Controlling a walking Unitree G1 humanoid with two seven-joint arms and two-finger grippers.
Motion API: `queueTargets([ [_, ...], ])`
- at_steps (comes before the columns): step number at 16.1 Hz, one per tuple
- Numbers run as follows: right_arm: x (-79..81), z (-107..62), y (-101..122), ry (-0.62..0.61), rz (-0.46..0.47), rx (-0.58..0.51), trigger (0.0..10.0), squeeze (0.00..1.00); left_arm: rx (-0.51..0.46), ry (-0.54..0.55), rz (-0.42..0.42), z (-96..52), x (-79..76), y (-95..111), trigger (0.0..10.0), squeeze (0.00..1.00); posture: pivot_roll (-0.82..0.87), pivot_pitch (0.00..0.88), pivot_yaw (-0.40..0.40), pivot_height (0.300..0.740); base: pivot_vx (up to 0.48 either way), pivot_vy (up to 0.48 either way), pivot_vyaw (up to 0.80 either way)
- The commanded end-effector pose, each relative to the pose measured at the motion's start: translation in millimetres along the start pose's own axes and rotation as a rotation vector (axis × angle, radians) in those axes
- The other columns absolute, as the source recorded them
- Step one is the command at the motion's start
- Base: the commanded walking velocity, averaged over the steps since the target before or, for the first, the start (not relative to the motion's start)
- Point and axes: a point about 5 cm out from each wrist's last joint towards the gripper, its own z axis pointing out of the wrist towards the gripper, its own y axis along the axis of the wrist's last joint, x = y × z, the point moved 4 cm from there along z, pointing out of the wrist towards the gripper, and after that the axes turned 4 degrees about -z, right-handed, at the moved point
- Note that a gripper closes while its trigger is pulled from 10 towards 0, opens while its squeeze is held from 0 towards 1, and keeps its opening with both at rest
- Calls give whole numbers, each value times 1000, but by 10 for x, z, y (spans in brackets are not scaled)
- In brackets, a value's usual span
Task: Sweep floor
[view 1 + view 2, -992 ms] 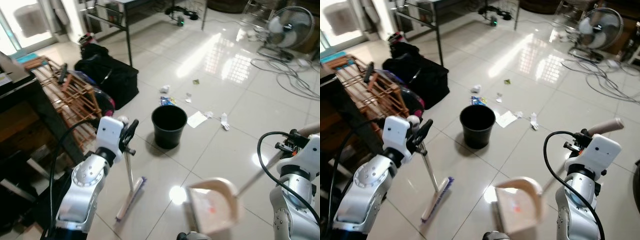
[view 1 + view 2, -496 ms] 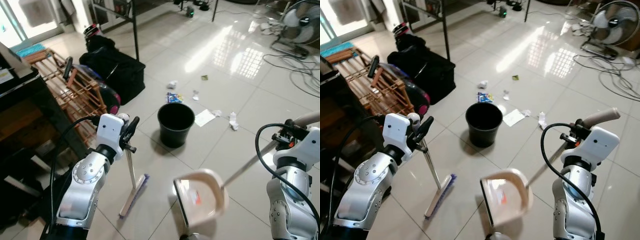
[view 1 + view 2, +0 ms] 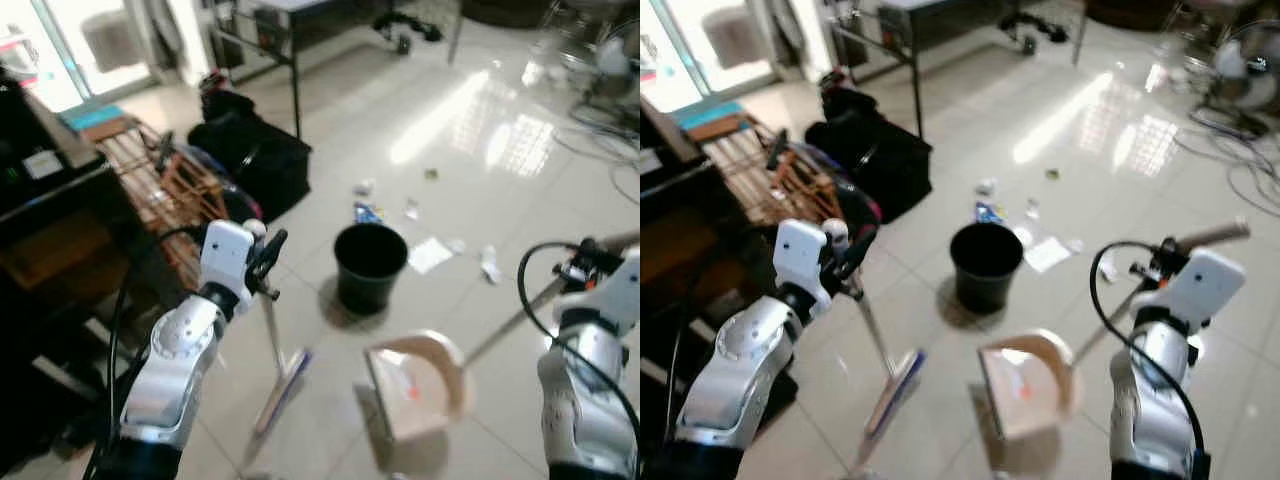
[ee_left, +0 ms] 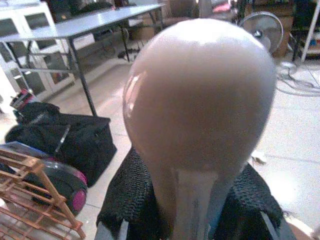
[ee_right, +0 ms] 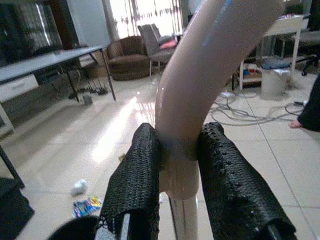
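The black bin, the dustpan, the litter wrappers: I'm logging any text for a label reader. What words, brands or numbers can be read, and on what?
No text can be read on anything in these pictures.
Dustpan: a reddish mark inside, too blurred to read.
Blue wrapper on the floor beyond the black bin: printed, but too small and blurred.
White card on the dark cabinet: too blurred to read.

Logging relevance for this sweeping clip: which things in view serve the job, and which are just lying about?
Job:
left gripper shut on the broom
right gripper shut on the dustpan
black bin
paper scraps on the tiles

Lying about:
black bag
wooden rack
fan and cables
metal table
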Motion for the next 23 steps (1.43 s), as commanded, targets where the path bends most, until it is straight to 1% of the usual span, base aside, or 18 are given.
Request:
queueTargets([
  [1, 42, 13, 58, 6, 28, -21, 10000, 0, -26, 7, 29, 22, 50, 78, 10000, 0, -58, 81, 29, 740, 345, 0, -581],
  [3, 41, 4, 56, 2, 31, -23, 10000, 0, -33, 3, 30, 36, 44, 93, 10000, 0, -57, 83, 29, 740, 345, 0, -800],
  [7, 91, 12, 35, 14, 43, -21, 10000, 0, -34, 1, 31, 37, 64, 96, 10000, 0, -50, 88, 22, 740, 346, 0, 0],
  [8, 122, 29, 0, 23, 48, -7, 10000, 0, -37, 18, 25, 17, 92, 89, 10000, 0, -46, 92, 19, 740, 292, 0, 0],
  [9, 137, 45, -34, 25, 46, 6, 10000, 0, -30, 36, 39, -5, 121, 71, 10000, 0, -42, 99, 16, 740, 0, 0, 0],
  [12, 163, 84, -93, 19, 32, 10, 10000, 0, -23, 52, 70, -90, 209, 55, 10000, 0, -23, 132, 14, 740, 0, 0, 0],
  [14, 158, 125, -173, 3, 26, 13, 10000, 0, -29, 54, 80, -162, 271, 96, 10000, 0, -3, 162, 27, 740, 0, 0, 0],
  [16, 175, 146, -194, -2, 23, 7, 10000, 0, -29, 53, 95, -219, 313, 132, 10000, 0, 17, 181, 40, 740, 0, 0, 0],
  [19, 193, 282, -208, -24, 30, -43, 10000, 0, -51, 65, 134, -382, 409, 296, 10000, 0, 103, 272, 74, 740, 0, 0, 0],
  [21, 182, 374, -235, -40, 28, -46, 10000, 0, -52, 98, 128, -502, 498, 375, 10000, 0, 134, 314, 61, 740, 0, 0, 0],
  [23, 189, 414, -242, -35, 23, -59, 10000, 0, -64, 121, 133, -600, 530, 455, 10000, 0, 164, 334, 48, 740, 0, 0, 0],
])
